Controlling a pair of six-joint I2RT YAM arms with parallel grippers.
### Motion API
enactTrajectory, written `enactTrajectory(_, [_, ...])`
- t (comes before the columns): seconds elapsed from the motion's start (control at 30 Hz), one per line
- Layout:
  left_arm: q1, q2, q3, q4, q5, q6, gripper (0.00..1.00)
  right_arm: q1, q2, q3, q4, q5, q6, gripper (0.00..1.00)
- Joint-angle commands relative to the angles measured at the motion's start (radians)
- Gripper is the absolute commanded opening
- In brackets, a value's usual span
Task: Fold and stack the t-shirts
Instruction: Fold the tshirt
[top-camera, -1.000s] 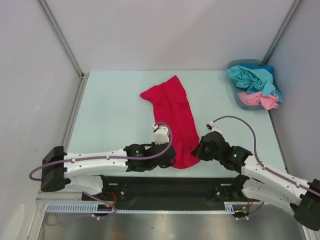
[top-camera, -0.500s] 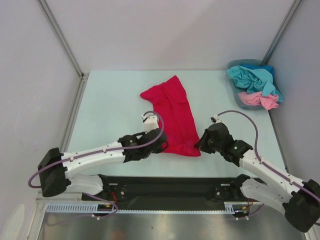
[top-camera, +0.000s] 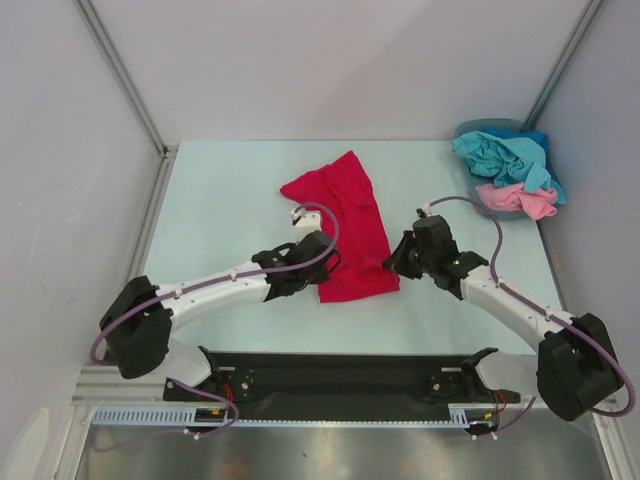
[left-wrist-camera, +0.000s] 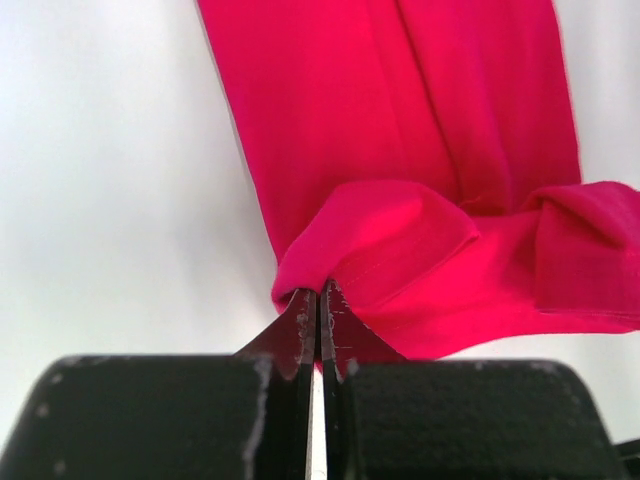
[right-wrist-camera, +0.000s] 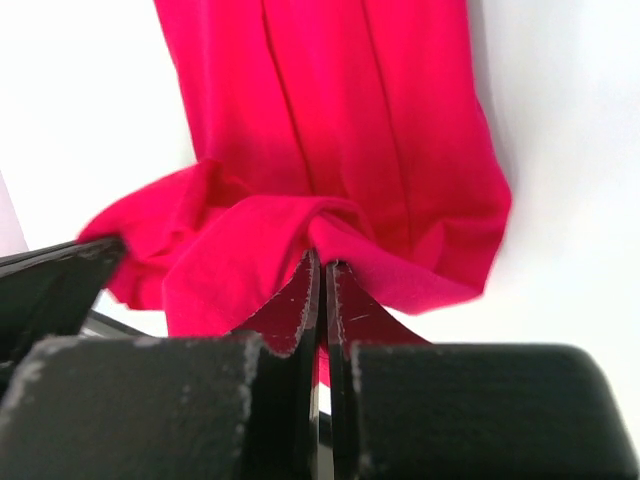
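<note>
A crimson red t-shirt (top-camera: 345, 220) lies folded lengthwise in a long strip on the pale table (top-camera: 220, 210). Its near end is lifted and doubled back over the rest. My left gripper (top-camera: 322, 262) is shut on the near left corner of the red shirt (left-wrist-camera: 400, 150). My right gripper (top-camera: 396, 262) is shut on the near right corner of the red shirt (right-wrist-camera: 330, 130). Both hold the hem just above the cloth. Teal-blue (top-camera: 500, 155) and light pink (top-camera: 520, 200) t-shirts lie heaped in the basket.
A blue-grey plastic basket (top-camera: 470, 190) stands at the table's back right corner. Grey walls and metal frame posts enclose the table on the left, back and right.
Both grippers have moved away from the table's near edge toward the back, carrying the shirt's near hem with them. The strip now looks shorter, its near end folded over.
</note>
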Motion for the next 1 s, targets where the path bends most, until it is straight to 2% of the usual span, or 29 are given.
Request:
enactTrajectory(0.0, [0.035,0.039,0.055,0.064,0.033,0.055,0.00,-0.012,0.050,0.069,0.093,-0.030,-0.025,0.00])
enactTrajectory(0.47, [0.202,0.231,0.233,0.090,0.083,0.141,0.00,-0.104,0.296,0.178,0.221,-0.090,-0.020,0.00])
enactTrajectory(0.73, [0.216,0.303,0.269,0.084,0.096,0.155,0.00,-0.149,0.390,0.247,0.225,-0.132,-0.032,0.01])
enactTrajectory(0.77, [0.218,0.306,0.266,0.086,0.097,0.155,0.00,-0.151,0.396,0.249,0.227,-0.132,-0.032,0.05])
enactTrajectory(0.8, [0.216,0.308,0.264,0.087,0.100,0.156,0.00,-0.151,0.399,0.247,0.232,-0.132,-0.032,0.20])
enactTrajectory(0.87, [0.219,0.311,0.255,0.092,0.100,0.158,0.04,-0.152,0.411,0.244,0.241,-0.136,-0.029,0.34])
enactTrajectory(0.9, [0.219,0.311,0.255,0.092,0.102,0.159,0.07,-0.152,0.414,0.244,0.241,-0.127,-0.029,0.59])
enactTrajectory(0.93, [0.222,0.310,0.258,0.092,0.102,0.162,0.11,-0.151,0.416,0.243,0.241,-0.123,-0.029,0.65])
enactTrajectory(0.97, [0.224,0.314,0.259,0.092,0.103,0.163,0.24,-0.148,0.417,0.242,0.247,-0.120,-0.029,0.74])
